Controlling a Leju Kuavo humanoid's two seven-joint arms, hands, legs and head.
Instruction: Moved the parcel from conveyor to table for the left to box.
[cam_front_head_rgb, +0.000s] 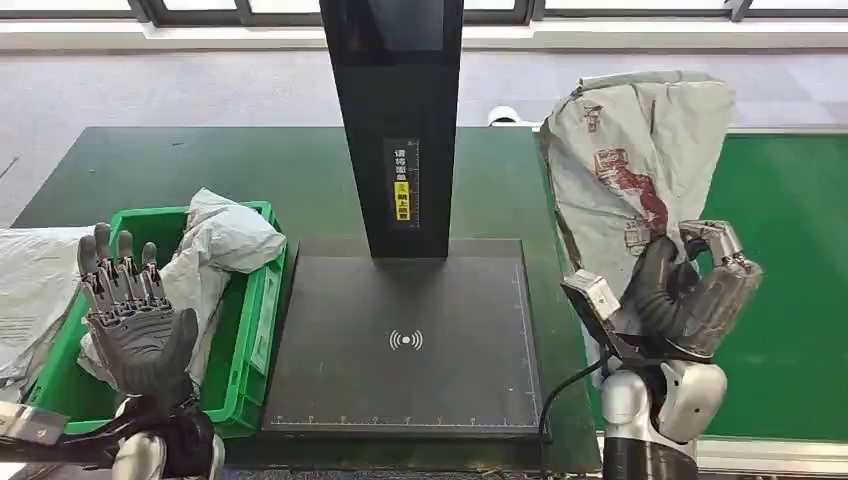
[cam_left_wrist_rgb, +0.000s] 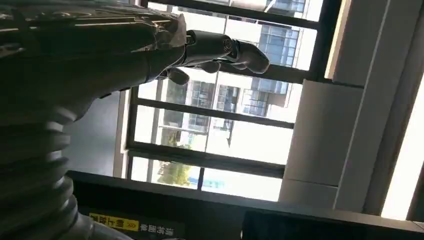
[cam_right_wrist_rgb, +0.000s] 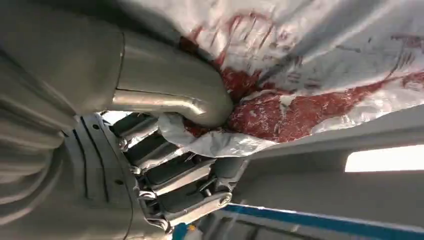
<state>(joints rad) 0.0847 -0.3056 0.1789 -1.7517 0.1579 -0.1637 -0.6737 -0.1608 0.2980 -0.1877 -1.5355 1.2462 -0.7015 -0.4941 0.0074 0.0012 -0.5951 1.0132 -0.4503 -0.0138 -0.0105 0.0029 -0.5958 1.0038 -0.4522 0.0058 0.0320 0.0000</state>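
The right hand (cam_front_head_rgb: 690, 300) is gripping the parcel (cam_front_head_rgb: 630, 160) by its lower edge, thumb on one side and fingers on the other, and is holding it upright in the air, just to the right of the black scanner stand (cam_front_head_rgb: 400, 130). The parcel is a grey plastic mail bag, wrinkled, with red printing on it; the printing is too creased for me to read. Behind the parcel the green conveyor (cam_front_head_rgb: 790, 260) is lying.

The left hand (cam_front_head_rgb: 135, 320) is standing up with its fingers apart and is holding nothing. It is hovering over the green box (cam_front_head_rgb: 255, 320), which is sitting left of the scanner stand and is already holding other grey bags (cam_front_head_rgb: 225, 245).

The stand is carrying a narrow label with white Chinese characters and a yellow patch below them. On its flat black base (cam_front_head_rgb: 400, 340) a white wireless symbol is printed.
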